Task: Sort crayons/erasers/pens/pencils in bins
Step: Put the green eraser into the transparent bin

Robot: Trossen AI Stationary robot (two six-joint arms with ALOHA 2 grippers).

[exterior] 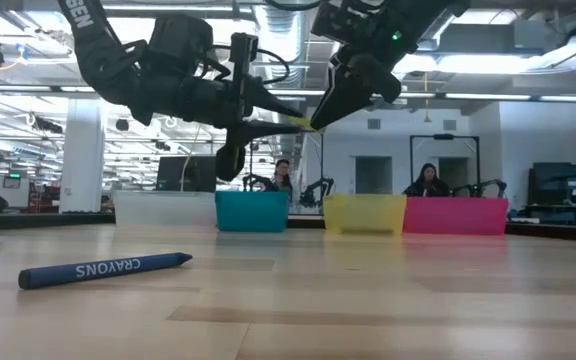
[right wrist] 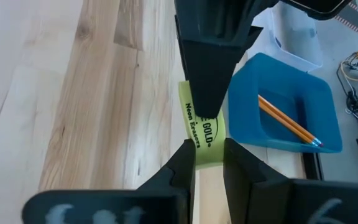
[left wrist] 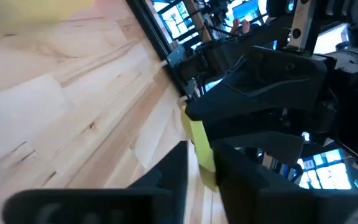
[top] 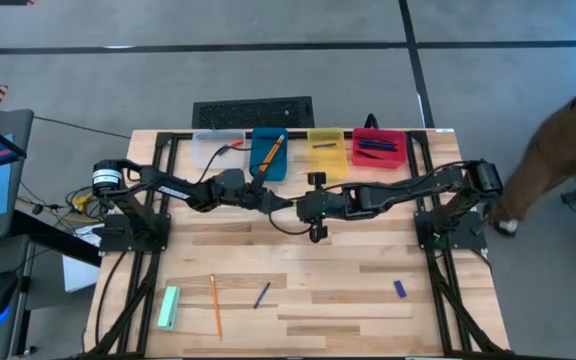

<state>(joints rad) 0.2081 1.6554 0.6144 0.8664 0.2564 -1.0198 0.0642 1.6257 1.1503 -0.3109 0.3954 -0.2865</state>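
From above, the left gripper (top: pixel 286 203) and right gripper (top: pixel 302 207) were seen meeting in mid-air over the wooden table (top: pixel 368 290), in front of the blue plastic bin (top: pixel 268 155). From table height, a small yellow eraser block (exterior: pixel 301 123) was seen between both tips. In the right wrist view, the eraser (right wrist: pixel 202 134) was pinched by narrow jaws at both ends. It was judged light, soft and best held by its flat sides

Yellow eraser (right wrist: pixel 202 140) clamped between both end effectors.
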